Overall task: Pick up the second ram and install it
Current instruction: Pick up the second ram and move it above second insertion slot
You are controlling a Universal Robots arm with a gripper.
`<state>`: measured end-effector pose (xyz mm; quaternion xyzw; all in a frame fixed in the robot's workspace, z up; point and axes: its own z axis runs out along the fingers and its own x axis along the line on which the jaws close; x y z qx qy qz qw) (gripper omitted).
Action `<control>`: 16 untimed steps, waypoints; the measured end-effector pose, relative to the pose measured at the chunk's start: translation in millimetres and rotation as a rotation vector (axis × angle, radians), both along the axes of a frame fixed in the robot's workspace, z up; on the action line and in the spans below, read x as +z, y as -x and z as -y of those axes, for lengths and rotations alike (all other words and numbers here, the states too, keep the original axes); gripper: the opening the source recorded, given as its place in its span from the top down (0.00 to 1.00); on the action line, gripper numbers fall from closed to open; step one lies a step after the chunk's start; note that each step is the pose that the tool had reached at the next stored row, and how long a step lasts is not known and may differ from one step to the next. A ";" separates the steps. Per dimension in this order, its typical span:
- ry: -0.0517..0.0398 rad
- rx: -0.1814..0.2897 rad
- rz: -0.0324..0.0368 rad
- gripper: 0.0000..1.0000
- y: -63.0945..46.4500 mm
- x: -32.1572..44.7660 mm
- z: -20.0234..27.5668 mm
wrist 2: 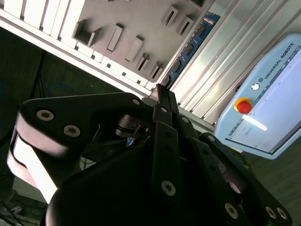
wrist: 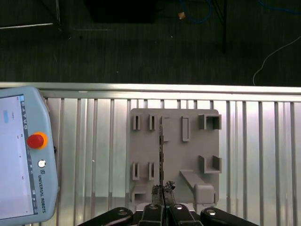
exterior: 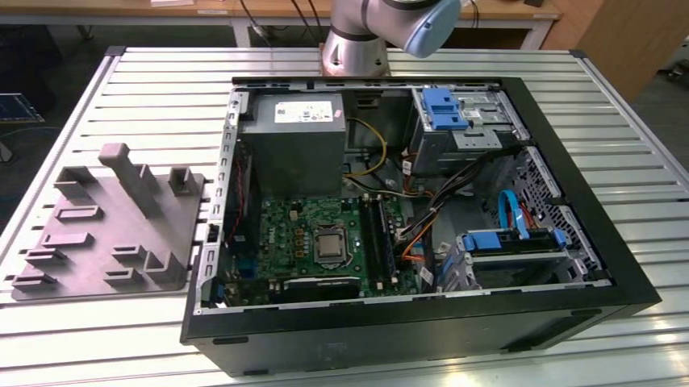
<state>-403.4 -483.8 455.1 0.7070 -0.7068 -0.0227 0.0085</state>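
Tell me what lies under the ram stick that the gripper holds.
Under the second ram, held in the gripper, lies the grey fixture plate on the slatted table. The stick, seen edge-on, covers a thin strip of the plate; what is there cannot be seen.

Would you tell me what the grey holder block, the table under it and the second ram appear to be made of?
The grey holder block looks like matte plastic, perhaps printed: even dull grey, no shine. The table looks like bare aluminium: silvery slats with soft reflections. The second ram looks like blue-coated circuit board carrying small dark chips.
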 end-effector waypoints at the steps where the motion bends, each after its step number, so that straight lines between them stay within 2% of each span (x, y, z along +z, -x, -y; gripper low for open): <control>1: 0.0001 0.000 -0.0001 0.89 -2.7 0.0 0.0; 16: -0.0001 0.000 -0.0009 0.89 -46.1 0.0 0.0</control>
